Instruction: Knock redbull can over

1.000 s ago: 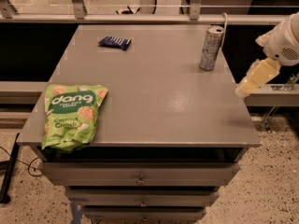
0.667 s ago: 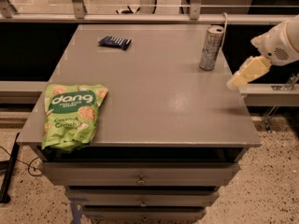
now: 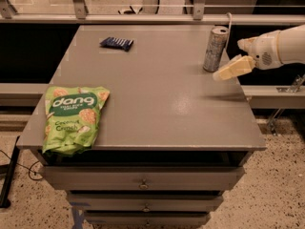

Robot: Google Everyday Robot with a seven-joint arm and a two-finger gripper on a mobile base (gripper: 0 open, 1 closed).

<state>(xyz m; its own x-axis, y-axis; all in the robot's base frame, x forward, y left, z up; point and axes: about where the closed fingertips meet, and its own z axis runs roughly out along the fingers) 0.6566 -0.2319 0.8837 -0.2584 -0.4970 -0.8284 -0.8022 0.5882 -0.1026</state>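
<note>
Presently: redbull can [image 3: 214, 49], upright, long axis vertical, near the far side edge of the bench [image 3: 157, 109]. Pincer [image 3: 232, 68] hangs just beside its lower body, on the edge side (open or closed: cannot tell); can lies inboard.

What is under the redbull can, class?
The grey table, on which the redbull can stands upright; the spot beneath its base is covered. The gripper hovers close beside the can.
</note>
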